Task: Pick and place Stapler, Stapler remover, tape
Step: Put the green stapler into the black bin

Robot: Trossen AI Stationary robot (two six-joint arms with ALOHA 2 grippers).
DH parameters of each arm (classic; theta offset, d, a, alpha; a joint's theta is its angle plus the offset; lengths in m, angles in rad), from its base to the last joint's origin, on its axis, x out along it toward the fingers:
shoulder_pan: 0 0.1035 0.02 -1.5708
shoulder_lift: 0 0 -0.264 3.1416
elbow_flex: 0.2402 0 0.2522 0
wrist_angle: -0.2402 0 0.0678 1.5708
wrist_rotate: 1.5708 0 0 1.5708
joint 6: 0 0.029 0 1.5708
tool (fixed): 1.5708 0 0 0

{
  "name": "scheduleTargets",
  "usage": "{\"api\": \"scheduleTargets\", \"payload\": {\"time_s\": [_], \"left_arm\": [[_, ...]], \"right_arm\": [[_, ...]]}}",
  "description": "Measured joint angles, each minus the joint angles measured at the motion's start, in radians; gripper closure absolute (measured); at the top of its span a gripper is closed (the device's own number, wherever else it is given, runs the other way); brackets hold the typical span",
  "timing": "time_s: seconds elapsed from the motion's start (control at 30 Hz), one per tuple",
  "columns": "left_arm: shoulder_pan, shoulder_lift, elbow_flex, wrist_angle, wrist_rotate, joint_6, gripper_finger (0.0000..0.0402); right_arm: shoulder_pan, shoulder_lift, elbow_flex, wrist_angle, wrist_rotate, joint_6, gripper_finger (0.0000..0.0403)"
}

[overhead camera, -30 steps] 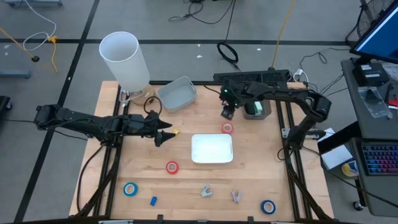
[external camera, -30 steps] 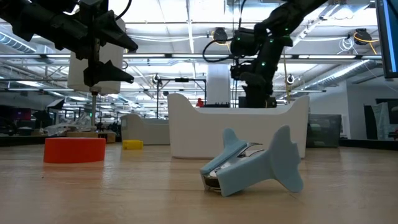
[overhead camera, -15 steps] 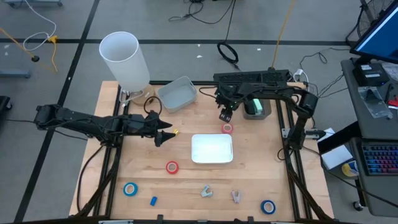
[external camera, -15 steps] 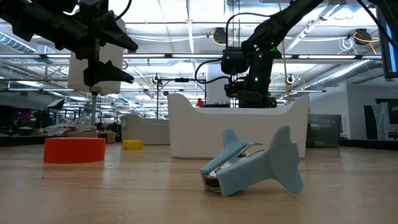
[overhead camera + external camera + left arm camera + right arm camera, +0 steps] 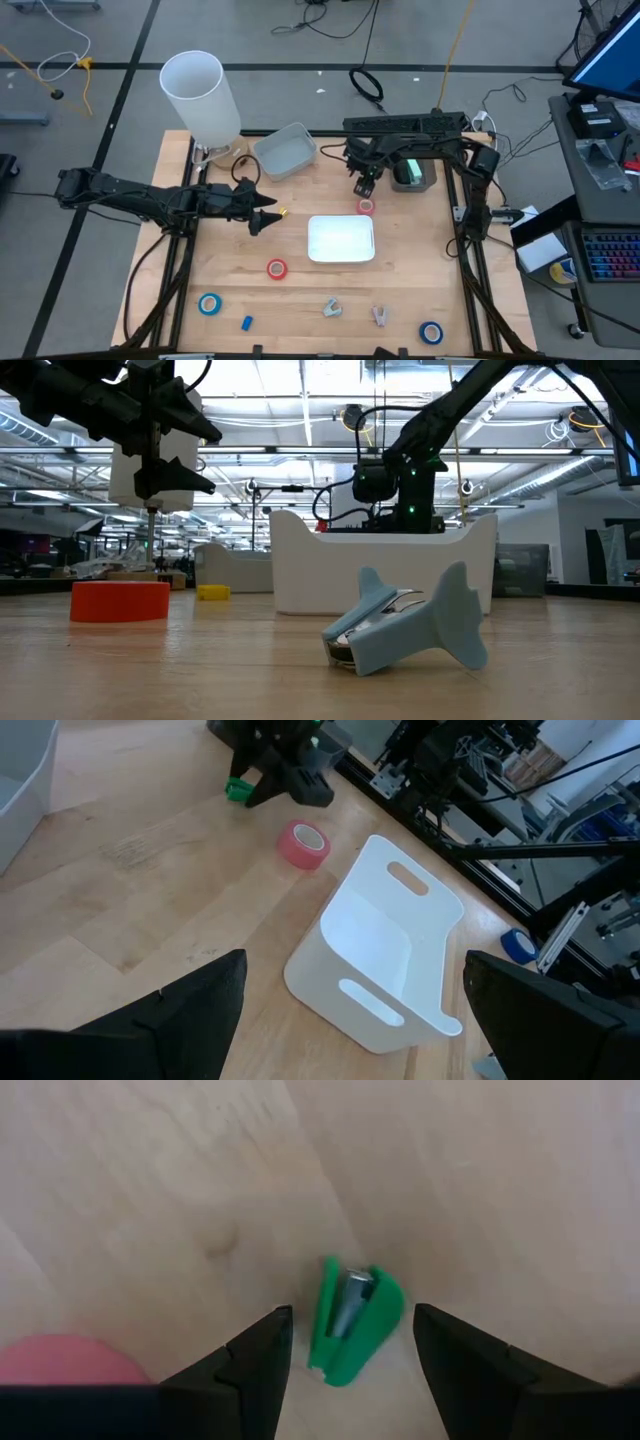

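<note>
While its spread fingers hang above, the right end effector [image 5: 350, 1342] frames the green stapler [image 5: 350, 1320].

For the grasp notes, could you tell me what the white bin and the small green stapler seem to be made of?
The white bin looks like smooth matte moulded plastic, with thin even walls and cut-out handle slots. The green stapler, lying between the right gripper's open fingers, seems glossy plastic with a grey, probably metal, strip down its middle.

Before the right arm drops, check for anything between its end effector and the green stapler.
Nothing visible blocks it. The right end effector hangs open above the green stapler, which lies alone on bare table between the fingers. The red tape roll sits off to one side.
</note>
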Motion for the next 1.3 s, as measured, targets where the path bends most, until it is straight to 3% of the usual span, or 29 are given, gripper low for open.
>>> {"api": "scheduleTargets", "payload": {"time_s": [0.3, 0.8, 1.1, 1.3], "left_arm": [[0.000, 0.000, 0.000, 0.000, -0.005, 0.000, 0.0036], [0.000, 0.000, 0.000, 0.000, -0.009, 0.000, 0.0036], [0.000, 0.000, 0.000, 0.000, -0.016, 0.000, 0.0036], [0.000, 0.000, 0.000, 0.000, -0.016, 0.000, 0.0036]], "right_arm": [[0.000, 0.015, 0.002, 0.009, -0.002, -0.008, 0.0214], [0.000, 0.005, 0.000, 0.042, 0.005, -0.004, 0.0332], [0.000, -0.166, -0.001, -0.003, 0.011, -0.007, 0.0332], [-0.002, -0.351, 0.000, -0.104, 0.209, -0.015, 0.0338]]}}
